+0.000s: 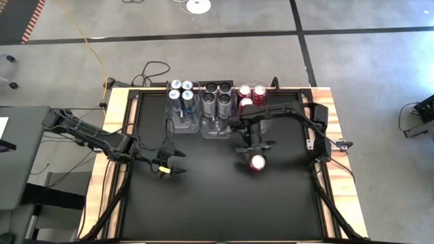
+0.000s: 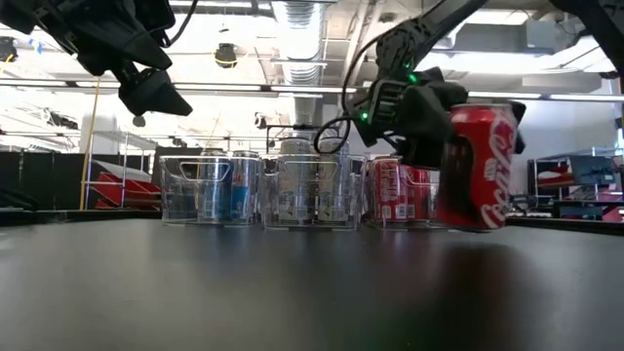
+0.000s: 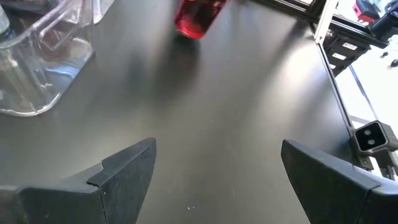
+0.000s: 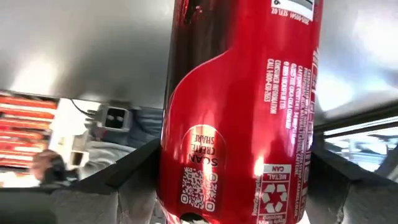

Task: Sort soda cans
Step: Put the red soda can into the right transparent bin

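High view shows my right fingers [image 1: 256, 160] grasping a red can [image 1: 257, 163] near the bins [image 1: 218, 129], my left fingers [image 1: 171, 167] released.

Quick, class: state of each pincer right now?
Left pincer: open, empty, above the table.
Right pincer: shut on a red can.

Bright ceiling lights [image 2: 292, 39] glare on the dark table [image 2: 292, 283]; the near red can [image 4: 239, 106] is blurred.
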